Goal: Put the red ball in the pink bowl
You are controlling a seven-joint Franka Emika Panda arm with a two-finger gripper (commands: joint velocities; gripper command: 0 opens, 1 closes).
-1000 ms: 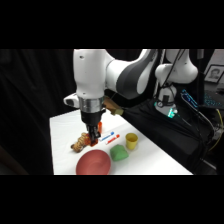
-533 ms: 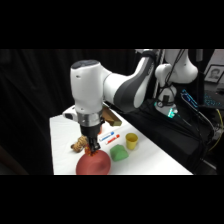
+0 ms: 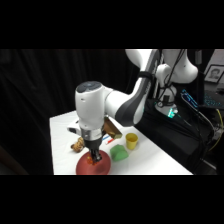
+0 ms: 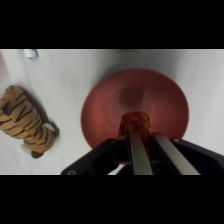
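The pink bowl (image 3: pixel 86 168) (image 4: pixel 100 112) sits at the table's near left edge. My gripper (image 3: pixel 94 158) (image 4: pixel 135 131) hangs straight down over the bowl's inside and is shut on the red ball (image 3: pixel 95 160) (image 4: pixel 134 120). In the wrist view the ball shows orange-red between the two fingers, a little above the bowl's floor, where its shadow falls. The near part of the bowl is hidden behind the gripper's linkage.
A striped tiger toy (image 3: pixel 77 146) (image 4: pixel 25 125) lies just beside the bowl. A green block (image 3: pixel 118 152) and a small yellow cup (image 3: pixel 131 141) stand to the right. A red marker (image 3: pixel 111 141) and a blue marker (image 3: pixel 113 129) lie behind the gripper.
The arm has swung toward the table's near left and come down, carrying the red ball from behind the bowl to over its inside.
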